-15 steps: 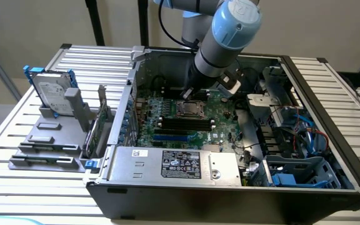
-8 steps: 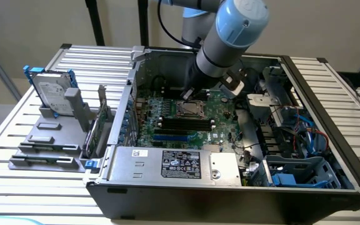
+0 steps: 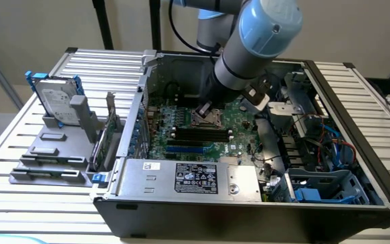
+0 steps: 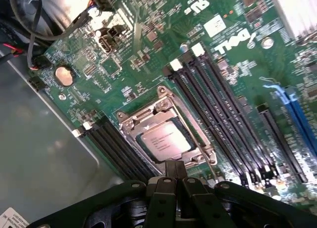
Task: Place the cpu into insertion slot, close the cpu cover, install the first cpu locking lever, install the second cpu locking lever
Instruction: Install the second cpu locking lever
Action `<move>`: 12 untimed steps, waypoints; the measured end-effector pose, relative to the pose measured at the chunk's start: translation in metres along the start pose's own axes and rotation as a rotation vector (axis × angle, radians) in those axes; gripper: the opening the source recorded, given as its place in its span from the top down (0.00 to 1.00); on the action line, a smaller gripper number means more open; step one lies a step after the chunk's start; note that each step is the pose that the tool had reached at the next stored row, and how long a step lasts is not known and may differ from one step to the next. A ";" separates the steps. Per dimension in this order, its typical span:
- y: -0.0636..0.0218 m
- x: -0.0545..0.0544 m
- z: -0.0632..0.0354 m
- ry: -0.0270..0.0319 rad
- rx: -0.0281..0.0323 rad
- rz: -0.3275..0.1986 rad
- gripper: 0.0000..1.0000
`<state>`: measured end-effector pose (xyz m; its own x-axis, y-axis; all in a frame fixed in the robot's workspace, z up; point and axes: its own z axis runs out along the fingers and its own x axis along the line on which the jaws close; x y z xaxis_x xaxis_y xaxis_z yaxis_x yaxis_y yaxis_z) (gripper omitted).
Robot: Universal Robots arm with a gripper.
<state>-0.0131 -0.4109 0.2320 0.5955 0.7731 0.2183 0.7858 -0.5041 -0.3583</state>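
Jaws closed, at cpu cover (image 4: 163, 120) edge

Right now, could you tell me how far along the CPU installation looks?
Done: the cpu sits in the insertion slot, with the cpu cover lying closed around it. In hand: the shut gripper is right at the socket's edge, holding nothing visible. Left: I cannot tell whether either locking lever is latched yet.

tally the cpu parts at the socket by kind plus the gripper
cpu: 1, seated in the socket
cpu cover: 1, down around the chip
insertion slot: 1
gripper: 1, shut, at the socket's edge
total: 4
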 end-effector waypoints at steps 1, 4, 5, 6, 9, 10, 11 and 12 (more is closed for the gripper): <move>0.0010 -0.002 -0.0026 -0.0002 0.0001 0.000 0.89; 0.0034 -0.009 -0.0073 -0.0002 0.0000 0.000 0.89; 0.0039 -0.012 -0.0081 -0.0001 0.0000 0.000 0.89; 0.0040 -0.014 -0.0088 -0.0002 0.0001 0.000 0.89; 0.0030 -0.021 -0.0100 -0.0002 0.0002 0.000 0.89; 0.0022 -0.022 -0.0101 -0.0003 0.0003 0.000 0.89; 0.0013 -0.024 -0.0101 -0.0004 0.0005 0.000 0.89; 0.0002 -0.025 -0.0099 -0.0004 0.0005 0.000 0.89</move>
<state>-0.0260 -0.4339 0.2355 0.5957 0.7731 0.2179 0.7855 -0.5042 -0.3588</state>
